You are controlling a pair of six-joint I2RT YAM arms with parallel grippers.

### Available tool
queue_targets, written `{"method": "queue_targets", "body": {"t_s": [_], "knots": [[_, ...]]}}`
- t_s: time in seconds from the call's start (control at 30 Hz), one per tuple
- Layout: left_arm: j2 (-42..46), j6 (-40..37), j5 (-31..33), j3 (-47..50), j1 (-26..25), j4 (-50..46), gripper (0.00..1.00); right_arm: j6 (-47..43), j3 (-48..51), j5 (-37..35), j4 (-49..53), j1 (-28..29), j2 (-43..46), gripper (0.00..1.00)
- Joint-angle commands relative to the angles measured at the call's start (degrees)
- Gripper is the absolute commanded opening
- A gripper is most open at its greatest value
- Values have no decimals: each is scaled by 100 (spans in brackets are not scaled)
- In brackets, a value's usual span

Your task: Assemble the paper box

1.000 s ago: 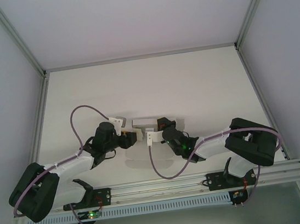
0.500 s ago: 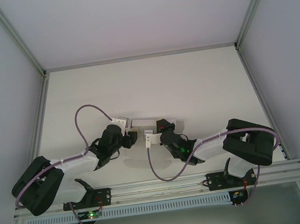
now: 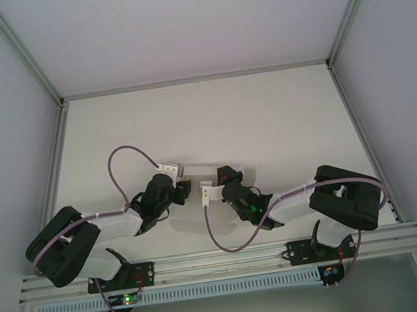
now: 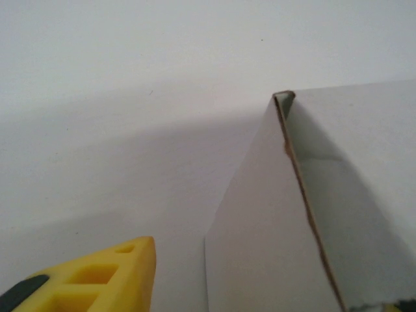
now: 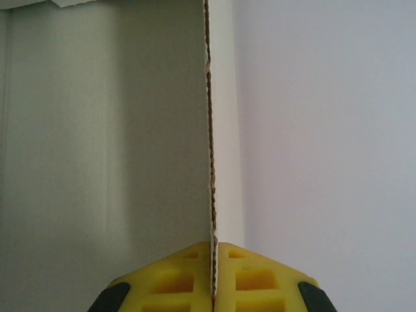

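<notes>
The paper box (image 3: 197, 172) is a small white card box held up between the two grippers near the middle of the table. My right gripper (image 5: 213, 246) is shut on the thin edge of one upright card wall (image 5: 209, 130), its yellow fingers (image 5: 260, 276) pressed on both sides. In the top view the right gripper (image 3: 212, 191) sits at the box's near right. My left gripper (image 3: 185, 187) is at the box's left side. In the left wrist view its jaws straddle a box wall (image 4: 260, 240). One yellow finger (image 4: 97, 279) stands clear of the card, so the left gripper (image 4: 273, 283) is open.
White table (image 3: 203, 118) bounded by an aluminium frame (image 3: 61, 144) and grey side walls. A metal rail (image 3: 222, 262) with the arm bases runs along the near edge. Purple cables (image 3: 128, 155) loop above both arms.
The left arm has reached further toward the box and its jaws have narrowed. The right gripper has kept its grip and shifted slightly left with the box.
</notes>
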State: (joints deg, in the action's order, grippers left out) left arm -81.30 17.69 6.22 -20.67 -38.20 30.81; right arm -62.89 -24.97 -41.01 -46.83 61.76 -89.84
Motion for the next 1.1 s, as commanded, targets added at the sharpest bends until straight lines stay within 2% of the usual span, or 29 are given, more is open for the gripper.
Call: {"method": "queue_targets", "body": {"t_s": [0.0,0.13,0.27,0.37,0.5,0.63,0.7,0.83,0.9,0.97,1.07], "knots": [[-278,-39,743,-90,52,417,40,131,48,382,600,118,-133,0],[-365,-67,997,-77,1,619,22,168,29,355,658,109,-130,0],[-374,92,1710,-179,-42,258,11,209,29,341,700,91,-127,0],[-476,431,2466,-211,-50,-31,10,257,5,315,852,95,-97,0],[-565,867,2885,-68,-60,-113,9,389,-60,261,1186,82,-45,0],[-389,1911,3896,-200,-52,-1073,4,537,-101,234,1476,82,15,0],[-326,2164,4177,-166,-60,-1202,3,591,-88,183,1564,75,41,0],[-389,2851,4802,-467,-59,-2343,1,642,-123,155,1693,74,63,0],[-454,2965,4923,-558,-62,-2580,1,652,-147,155,1712,65,43,0],[-516,2790,4832,-483,-65,-2308,2,656,-156,119,1737,56,32,0],[-544,2504,4592,-473,-48,-2133,14,671,-155,61,1786,34,87,0]]}}
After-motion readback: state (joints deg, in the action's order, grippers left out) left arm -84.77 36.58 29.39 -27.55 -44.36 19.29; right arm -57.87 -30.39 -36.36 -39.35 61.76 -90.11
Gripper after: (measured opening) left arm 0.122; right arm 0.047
